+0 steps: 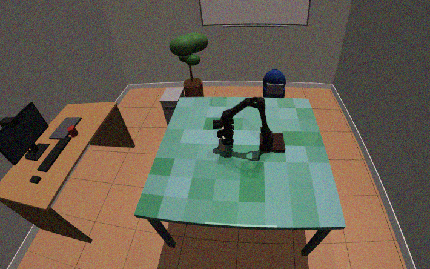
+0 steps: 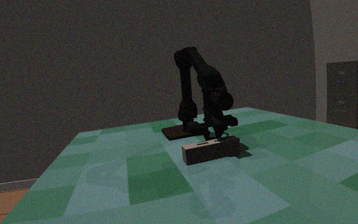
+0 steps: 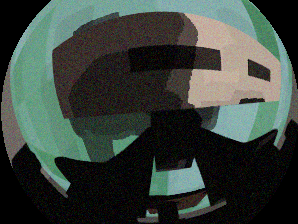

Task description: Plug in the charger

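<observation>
The power strip (image 2: 211, 153) (image 3: 227, 40) is a long box on the table, pale on top, with its left part in shadow in the wrist view. A long dark recess (image 3: 175, 59) and a smaller dark slot (image 3: 258, 70) show on its top. My gripper (image 2: 213, 137) (image 3: 169, 129) points down, low at the strip's top near its long edge. It is shut on the black charger (image 3: 175, 142), which overlaps the strip's near edge in the wrist view. The prongs are hidden, and whether they touch or enter an outlet cannot be told.
The arm's brown base plate (image 1: 276, 142) (image 2: 172, 132) stands on the patchwork green table (image 1: 228, 190) (image 2: 158, 184), behind the strip in the exterior view. A wooden desk (image 1: 98, 117) with a monitor (image 1: 23, 132) and a red cup (image 1: 72, 131) stands apart at the left.
</observation>
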You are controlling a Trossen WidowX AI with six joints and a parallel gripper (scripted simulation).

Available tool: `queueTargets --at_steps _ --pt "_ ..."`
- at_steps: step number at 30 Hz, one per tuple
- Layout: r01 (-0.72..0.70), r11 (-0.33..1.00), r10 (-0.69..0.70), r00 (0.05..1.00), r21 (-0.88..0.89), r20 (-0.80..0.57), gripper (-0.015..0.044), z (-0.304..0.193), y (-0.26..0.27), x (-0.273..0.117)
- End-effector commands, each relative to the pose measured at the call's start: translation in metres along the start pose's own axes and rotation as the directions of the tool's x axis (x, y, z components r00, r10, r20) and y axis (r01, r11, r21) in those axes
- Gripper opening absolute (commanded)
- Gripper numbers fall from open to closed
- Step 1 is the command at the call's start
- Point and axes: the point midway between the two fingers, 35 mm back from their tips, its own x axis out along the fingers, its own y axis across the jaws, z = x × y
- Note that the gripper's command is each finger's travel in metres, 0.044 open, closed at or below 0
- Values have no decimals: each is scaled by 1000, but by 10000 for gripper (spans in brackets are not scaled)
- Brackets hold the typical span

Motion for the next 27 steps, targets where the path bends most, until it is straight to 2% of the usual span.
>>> queueTargets --at_steps 1,27 --pt "-3 1000 3 1000 -4 1 0 2 0 -1" --pt "-3 1000 3 1000 -4 2 0 11 0 -2"
